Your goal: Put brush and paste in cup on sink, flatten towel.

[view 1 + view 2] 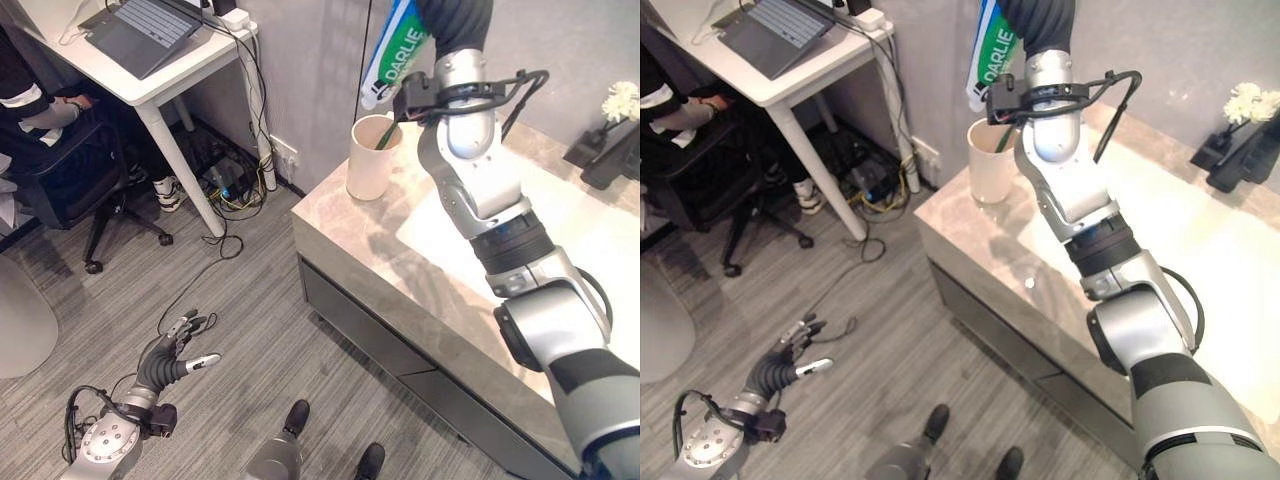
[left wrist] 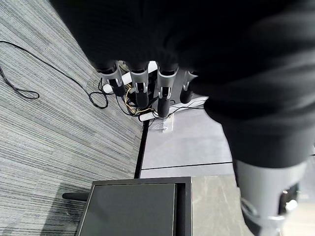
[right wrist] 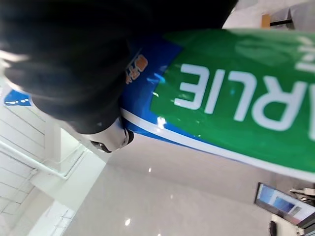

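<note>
The paste tube (image 1: 395, 50) (green, blue and white) is held by the right hand (image 3: 78, 59) above the cream cup (image 1: 372, 157), which stands on the counter (image 1: 360, 250); a dark stem, possibly the brush (image 1: 386, 133), leans inside. The left hand (image 1: 175, 355) hangs over the floor, fingers loosely spread.

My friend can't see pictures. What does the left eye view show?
The robot's right hand holds a green and blue toothpaste tube above a cream cup on the marble counter; its open left hand hangs low over grey floor.
</note>
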Tool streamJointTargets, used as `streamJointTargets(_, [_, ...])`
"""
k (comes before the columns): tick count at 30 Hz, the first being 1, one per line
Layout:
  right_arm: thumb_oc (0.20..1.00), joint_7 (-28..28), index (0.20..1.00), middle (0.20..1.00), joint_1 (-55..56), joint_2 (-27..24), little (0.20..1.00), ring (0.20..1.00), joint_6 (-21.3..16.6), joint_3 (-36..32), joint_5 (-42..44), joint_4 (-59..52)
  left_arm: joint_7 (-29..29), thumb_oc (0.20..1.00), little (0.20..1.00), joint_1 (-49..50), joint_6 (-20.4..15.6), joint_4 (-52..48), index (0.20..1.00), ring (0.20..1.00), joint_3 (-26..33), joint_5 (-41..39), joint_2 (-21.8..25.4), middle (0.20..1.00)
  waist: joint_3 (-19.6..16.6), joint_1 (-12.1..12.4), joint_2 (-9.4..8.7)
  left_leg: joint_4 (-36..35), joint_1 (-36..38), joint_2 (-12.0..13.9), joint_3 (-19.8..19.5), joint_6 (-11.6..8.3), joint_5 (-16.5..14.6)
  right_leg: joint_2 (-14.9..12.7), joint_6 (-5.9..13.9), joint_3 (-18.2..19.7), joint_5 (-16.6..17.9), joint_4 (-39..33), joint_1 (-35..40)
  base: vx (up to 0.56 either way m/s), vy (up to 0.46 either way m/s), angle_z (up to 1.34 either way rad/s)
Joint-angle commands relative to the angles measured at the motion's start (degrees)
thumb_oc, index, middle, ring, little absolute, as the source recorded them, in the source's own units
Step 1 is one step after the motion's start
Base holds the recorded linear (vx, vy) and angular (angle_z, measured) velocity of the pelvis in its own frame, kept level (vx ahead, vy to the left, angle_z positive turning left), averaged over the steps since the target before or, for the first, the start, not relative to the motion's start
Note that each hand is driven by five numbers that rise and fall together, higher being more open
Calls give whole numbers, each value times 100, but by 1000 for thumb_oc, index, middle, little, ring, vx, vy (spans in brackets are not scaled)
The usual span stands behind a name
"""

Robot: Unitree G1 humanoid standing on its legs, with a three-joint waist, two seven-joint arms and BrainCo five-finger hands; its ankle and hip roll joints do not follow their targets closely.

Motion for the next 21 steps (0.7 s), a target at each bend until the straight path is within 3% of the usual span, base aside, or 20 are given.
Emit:
streamJointTargets(1, [200,-1,200,200,-258,-226,200,200,-157,1,-49,-117,16,1000,1000,38,-167,-220,1000,1000,39,13,165,1000,-29,73,-221,39,43,-150,97,130,-36,-312,181,293,204,15,128,0,0,0])
streamJointTargets(21, [200,-36,200,200,-213,-219,200,200,-113,-41,-92,200,48,1000,1000,18,-182,-288,1000,1000,-14,-11,81,1000,72,94,-197,39,-66,-187,109,163,-31,-340,205,351,259,15,-8,0,2,0])
